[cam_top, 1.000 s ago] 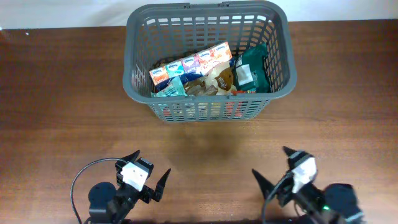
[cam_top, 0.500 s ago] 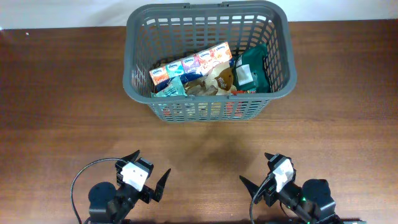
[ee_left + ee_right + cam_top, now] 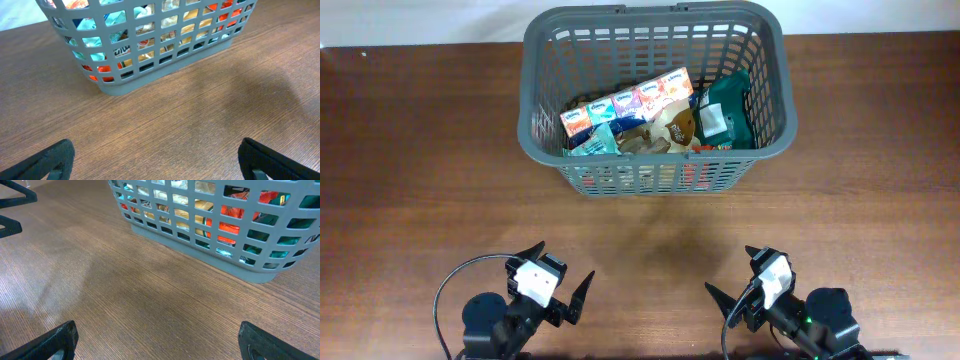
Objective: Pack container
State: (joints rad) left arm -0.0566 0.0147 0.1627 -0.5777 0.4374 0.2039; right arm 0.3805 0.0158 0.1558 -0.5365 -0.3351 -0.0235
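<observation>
Container, a dark grey lattice basket, sat at the far middle of the surface, well apart from both arms. Inside, towards its near wall, lay a row of tissue packs, a brown snack bag, a teal packet and a dark green pack. The far wall beyond them looked bare. No loose grocery showed on the wood in any view. The left gripper and right gripper hung by the near edge, jaws spread wide and holding nothing, and each wrist camera looked across bare wood at the basket's near wall.

Judged from that, packing looked finished or nearly so, and the step in hand was parking the arms. Doing it well meant keeping the tips away from the lattice slots, where one could snag and drag the basket. It also meant keeping the two arms apart, since the right wrist view showed the other arm's fingers close by. Had another item come, the room on top of the packs was the place for it, released low so the packs inside did not shift
</observation>
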